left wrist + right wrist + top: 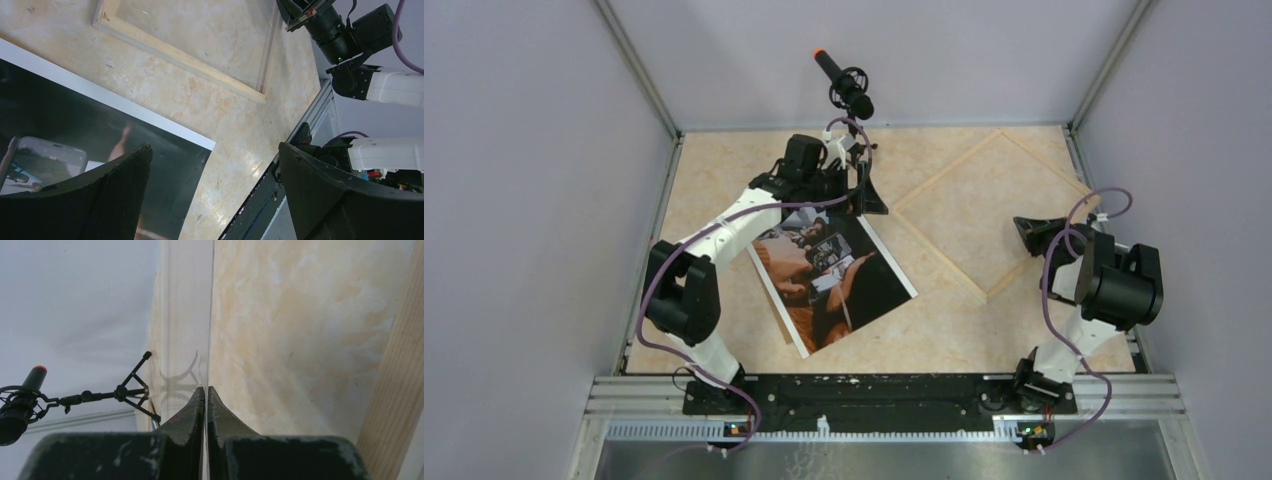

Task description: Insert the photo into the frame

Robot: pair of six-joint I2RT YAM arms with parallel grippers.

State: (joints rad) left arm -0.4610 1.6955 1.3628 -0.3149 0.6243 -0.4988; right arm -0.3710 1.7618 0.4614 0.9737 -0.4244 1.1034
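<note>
On the table (pixel 944 330), the frame (pixel 939 256) is the biggest thing. It lies flat on the right half, turned like a diamond, with its far corner close to the back wall and its right corner close to the table's side edge. Left of it lies the photo (pixel 829 275), picture up and tilted, with its near corner close to the front rail. A strip of bare table separates the photo from the frame. The gap is narrowest at the photo's far corner, which sits near the frame's left corner without touching it.

We see the left gripper (pixel 215 146) spread wide above that far corner, holding nothing. One finger hangs over the dark print and the other over bare table. Neither touches.

The right gripper (pixel 205 390) sits by the frame's right corner with its fingers pressed together. A thin clear edge rises from their tips, and we cannot tell whether it is pinched.

A microphone (pixel 844 85) stands at the back wall.
</note>
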